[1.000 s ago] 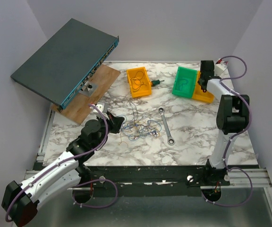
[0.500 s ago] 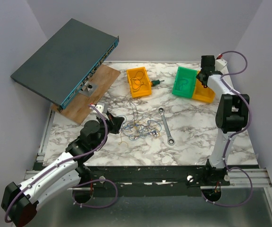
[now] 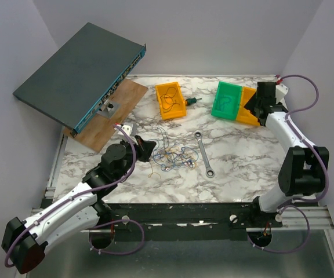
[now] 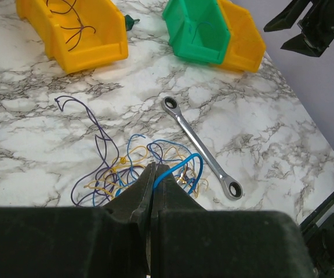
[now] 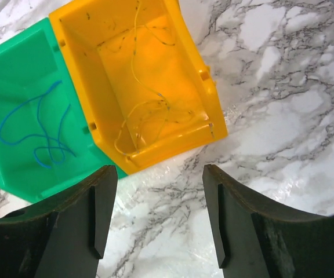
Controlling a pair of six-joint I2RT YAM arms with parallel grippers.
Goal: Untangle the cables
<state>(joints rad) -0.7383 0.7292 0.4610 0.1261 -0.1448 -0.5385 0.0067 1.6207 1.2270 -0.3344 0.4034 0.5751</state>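
The cables (image 3: 171, 155) are lying as a loose multicoloured tangle near the middle of the marble table (image 3: 242, 168), just left of the silver wrench (image 3: 204, 153). The left gripper (image 4: 151, 174) is being kept fully closed at the tangle's left edge. A blue strand is being pinched between its fingertips and is looping out to the right. In the left wrist view the near part of the tangle is being hidden by the gripper's own dark body. From above, the fingertips are in view, but the pinch is too small to be made out there. Single strands are hard to follow where they are crossing.

The right gripper (image 5: 158, 214) is being held above the table at the far right, its jaws spread wide with nothing between them. It is close beside a yellow bin (image 5: 190, 69) in which thin yellow-orange wire is lying. A green bin (image 5: 22, 58), touching that bin on the left, is holding a blue wire. From above, the yellow bin is being partly covered by the right arm. Another yellow bin (image 3: 181, 103), at the far middle, is holding a dark wire. A small green object (image 3: 193, 101) just right of it is too small to be identified.
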